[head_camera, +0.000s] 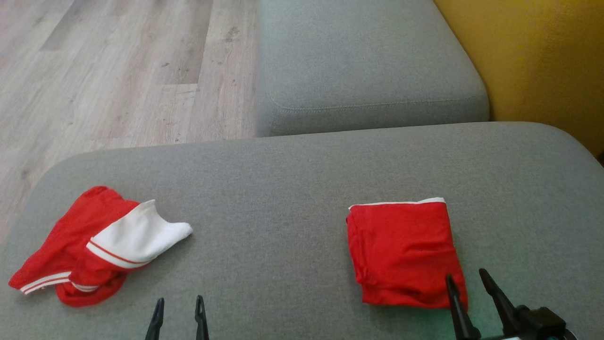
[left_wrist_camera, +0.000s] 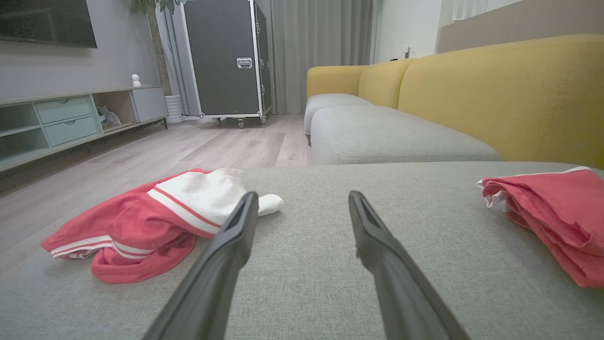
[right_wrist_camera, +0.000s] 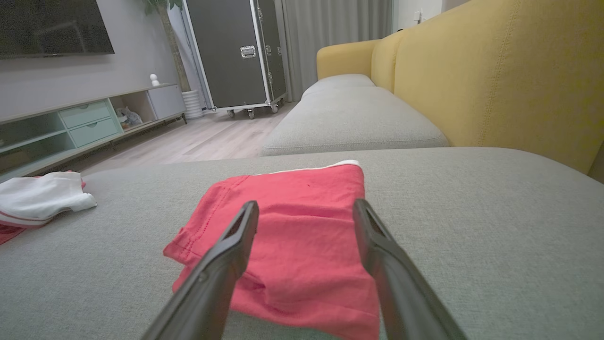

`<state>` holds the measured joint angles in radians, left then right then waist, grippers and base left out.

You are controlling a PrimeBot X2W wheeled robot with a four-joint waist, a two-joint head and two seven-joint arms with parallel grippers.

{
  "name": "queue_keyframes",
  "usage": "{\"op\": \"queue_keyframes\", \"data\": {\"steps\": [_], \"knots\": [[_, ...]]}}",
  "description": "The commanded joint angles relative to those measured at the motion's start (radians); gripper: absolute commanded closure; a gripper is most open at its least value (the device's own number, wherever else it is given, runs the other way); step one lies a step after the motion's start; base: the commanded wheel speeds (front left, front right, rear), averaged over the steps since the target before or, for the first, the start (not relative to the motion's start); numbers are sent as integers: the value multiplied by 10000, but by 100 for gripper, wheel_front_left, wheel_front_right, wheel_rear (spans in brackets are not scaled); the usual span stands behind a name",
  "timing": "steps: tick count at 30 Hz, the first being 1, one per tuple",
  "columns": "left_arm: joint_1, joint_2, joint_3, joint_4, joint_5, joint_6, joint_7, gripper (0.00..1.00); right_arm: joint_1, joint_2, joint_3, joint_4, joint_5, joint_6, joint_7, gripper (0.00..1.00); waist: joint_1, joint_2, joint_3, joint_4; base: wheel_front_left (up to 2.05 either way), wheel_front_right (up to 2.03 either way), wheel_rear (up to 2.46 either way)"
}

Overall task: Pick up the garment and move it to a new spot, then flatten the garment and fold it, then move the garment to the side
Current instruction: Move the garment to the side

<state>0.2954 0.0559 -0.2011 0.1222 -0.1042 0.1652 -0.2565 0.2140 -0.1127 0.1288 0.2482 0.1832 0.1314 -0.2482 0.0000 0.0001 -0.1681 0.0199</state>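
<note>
Both claws are spread wide and hold nothing. The left claw [head_camera: 180, 299] hovers over bare grey sofa cushion [head_camera: 292, 179]. The right claw [head_camera: 465, 274] stands just at the near corner of the folded red garment [head_camera: 401, 250]. That piece lies neat on the right part of the cushion, so I judge it is finished. The crumpled red and white garment [head_camera: 94, 245] on the left part is probably the one to take now. It lies close to the left edge of the cushion, with the wooden floor [head_camera: 118, 71] just beyond it. A careless pull toward that side could drag it off the cushion. Its layers are bunched and the white part lies over the red, so a pinch may catch one layer only, and then the cloth would hang twisted and be hard to flatten. If the right claw travels low, one finger could hook the folded piece and open the fold. As for containers, the low cabinet [left_wrist_camera: 71, 118] across the room has closed drawers and one open compartment [left_wrist_camera: 111, 111] with something small and grey inside; I cannot tell what it is.
</note>
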Motion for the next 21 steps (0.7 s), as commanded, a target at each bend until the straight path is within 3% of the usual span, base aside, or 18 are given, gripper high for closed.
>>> {"op": "queue_keyframes", "data": {"steps": [1,12,18,21], "knots": [[-359,-56,281,-328,82,-32,-53,0,-474,-157,223,-251,-28,-7,-135,0,0,-1,23,9,0,0,0],[-554,-57,76,-443,119,16,-53,0,-1060,-473,220,143,-45,-7,-135,0,0,-1,745,185,0,0,0],[-982,-57,-137,-427,151,37,-53,0,-2070,-677,-444,1674,250,-7,-73,0,0,-1,1434,452,0,0,0],[-1120,-57,-265,-433,152,86,-53,0,-2590,-691,-720,2616,467,-7,474,0,0,-1,1627,557,0,0,0]]}}
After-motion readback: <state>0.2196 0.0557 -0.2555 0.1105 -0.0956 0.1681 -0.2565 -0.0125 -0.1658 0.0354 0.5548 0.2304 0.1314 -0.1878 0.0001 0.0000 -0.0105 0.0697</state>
